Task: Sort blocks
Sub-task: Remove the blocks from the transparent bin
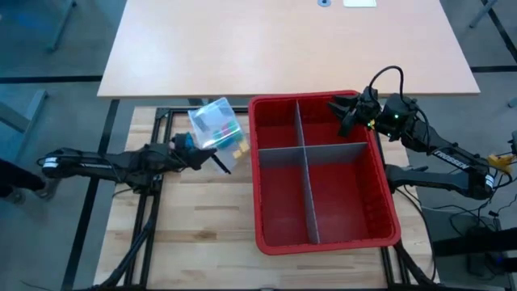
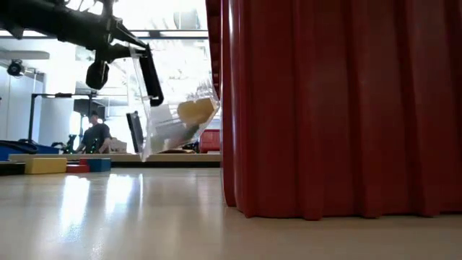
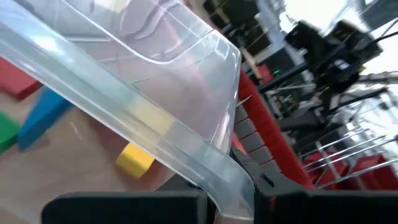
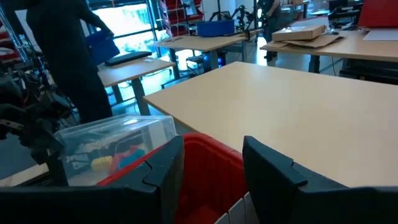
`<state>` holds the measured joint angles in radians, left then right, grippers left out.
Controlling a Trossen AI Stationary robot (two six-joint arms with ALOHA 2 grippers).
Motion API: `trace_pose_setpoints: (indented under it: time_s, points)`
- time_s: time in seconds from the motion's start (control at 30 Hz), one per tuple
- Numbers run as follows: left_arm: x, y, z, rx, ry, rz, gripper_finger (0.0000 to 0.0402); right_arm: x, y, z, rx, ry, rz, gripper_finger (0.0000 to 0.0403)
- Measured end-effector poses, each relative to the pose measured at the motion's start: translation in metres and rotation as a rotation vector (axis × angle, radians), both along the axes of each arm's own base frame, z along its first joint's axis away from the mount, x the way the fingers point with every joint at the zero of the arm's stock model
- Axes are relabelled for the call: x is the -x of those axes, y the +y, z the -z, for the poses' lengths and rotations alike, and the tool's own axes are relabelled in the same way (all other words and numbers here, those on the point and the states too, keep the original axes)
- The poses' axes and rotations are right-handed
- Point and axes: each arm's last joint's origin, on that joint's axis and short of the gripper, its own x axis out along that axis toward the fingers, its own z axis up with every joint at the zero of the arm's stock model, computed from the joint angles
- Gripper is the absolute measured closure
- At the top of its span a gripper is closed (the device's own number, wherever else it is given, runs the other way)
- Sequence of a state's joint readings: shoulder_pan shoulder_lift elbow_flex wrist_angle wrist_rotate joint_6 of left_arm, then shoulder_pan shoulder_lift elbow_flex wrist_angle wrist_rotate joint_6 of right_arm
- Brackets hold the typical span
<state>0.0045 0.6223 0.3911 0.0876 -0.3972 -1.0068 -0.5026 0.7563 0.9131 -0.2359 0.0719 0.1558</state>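
item: blocks (image 1: 220,127), small, stiff, light, likely slick plastic; most inside tilted clear tub (image 1: 212,121), some on tabletop (image 1: 194,218) beside red bin (image 1: 388,202). take by flat sides. left gripper (image 1: 194,145) jaws pinching tub rim; right gripper (image 1: 343,109) jaws spread over bin corner.

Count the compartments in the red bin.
4. In the red bin, grey dividers form two smaller compartments toward the high view's top and two larger ones below them. None hidden.
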Motion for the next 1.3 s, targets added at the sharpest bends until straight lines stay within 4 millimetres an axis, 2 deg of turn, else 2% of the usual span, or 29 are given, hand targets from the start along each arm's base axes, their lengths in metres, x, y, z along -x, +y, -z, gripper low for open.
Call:
trace_pose_setpoints:
  time_s: [0.4,0.83,0.97,1.1,1.3]
  points:
    - [0.013,-0.005,0.012,-0.022,-0.148,0.018,0.0387,0.0,0.0,0.0,0.001,0.0,0.008,0.0258]
    - [0.019,-0.006,0.012,-0.033,-0.161,0.033,0.0387,0.0,0.0,0.0,0.001,-0.001,0.011,0.0259]
    - [0.019,-0.006,0.003,-0.059,-0.131,0.037,0.0387,0.0,0.0,0.0,0.0,0.0,0.011,0.0264]
    - [0.022,-0.006,-0.012,-0.077,-0.027,0.045,0.0387,0.0,0.0,0.0,0.0,0.0,0.011,0.0265]
    - [0.036,-0.004,-0.05,-0.148,0.151,0.021,0.0387,0.0,-0.001,0.0,0.0,0.001,0.011,0.0261]
